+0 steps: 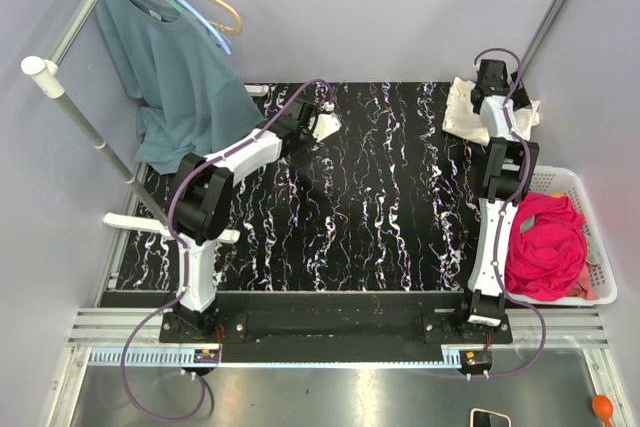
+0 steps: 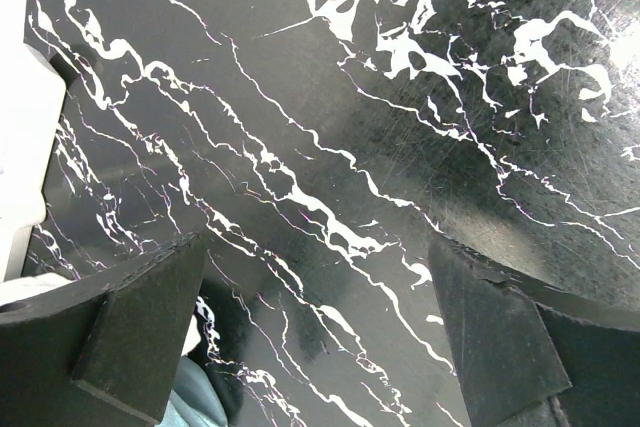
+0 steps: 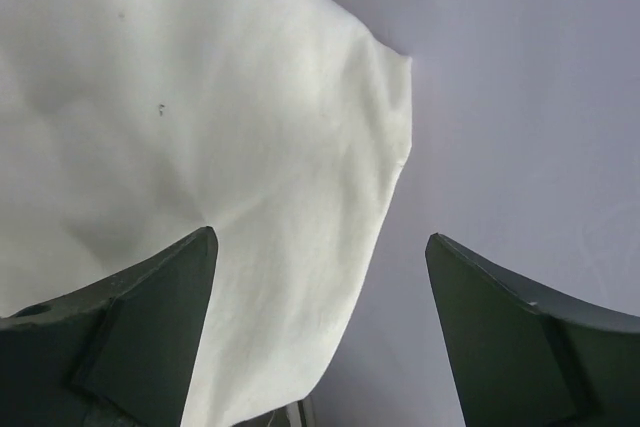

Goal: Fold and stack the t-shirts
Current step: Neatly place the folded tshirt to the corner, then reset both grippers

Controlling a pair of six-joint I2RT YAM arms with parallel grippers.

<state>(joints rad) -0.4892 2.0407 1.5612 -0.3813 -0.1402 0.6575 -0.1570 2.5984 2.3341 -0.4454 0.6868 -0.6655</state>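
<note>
**Open jaws over the cream t-shirt [image 3: 200,97]**

The right gripper [image 3: 320,242] is hanging open, holding nothing. The cream t-shirt is lying beneath, mostly under one finger. The left gripper [image 2: 318,247] is gaping over the table [image 2: 300,97]. Likely hazard: that finger snagging cloth while lifting, undoing the fold.

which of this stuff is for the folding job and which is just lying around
For the job:
cream t-shirt
pink t-shirt, in the white basket

Just lying about:
teal shirt, hanging far left
hangers
phone
</note>
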